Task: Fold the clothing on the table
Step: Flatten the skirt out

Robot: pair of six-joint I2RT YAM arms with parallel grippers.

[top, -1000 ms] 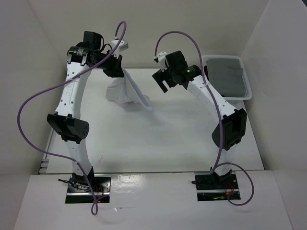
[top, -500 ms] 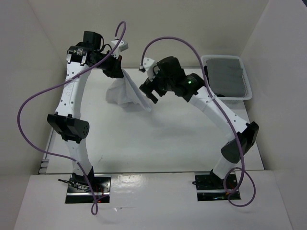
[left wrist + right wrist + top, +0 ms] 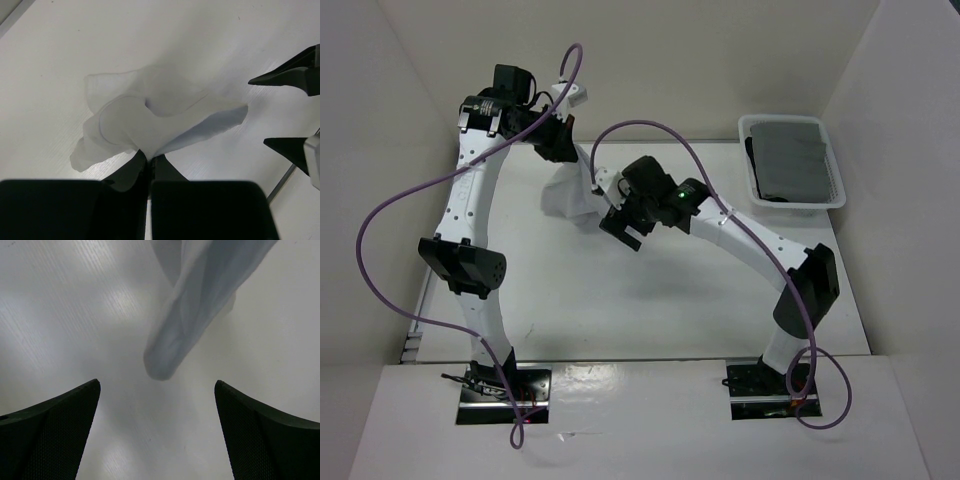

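White clothing [image 3: 150, 112] hangs bunched from the clamped left gripper [image 3: 150, 161] over the far left of the table [image 3: 650, 300], while the right gripper [image 3: 156, 407], jaws spread wide and empty, hovers beside its dangling corner. A second hold seems in hand; next those jaws must close on that corner. Bunched folds hide the garment's outline.

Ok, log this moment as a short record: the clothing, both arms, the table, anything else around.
clothing: white, one edge lifted, the rest bunched on the table
left gripper: jaws shut on the clothing's edge
right gripper: jaws wide open, empty, facing the clothing's hanging corner without touching it
basket: at the far right, with a dark grey cloth inside
fold: not yet made
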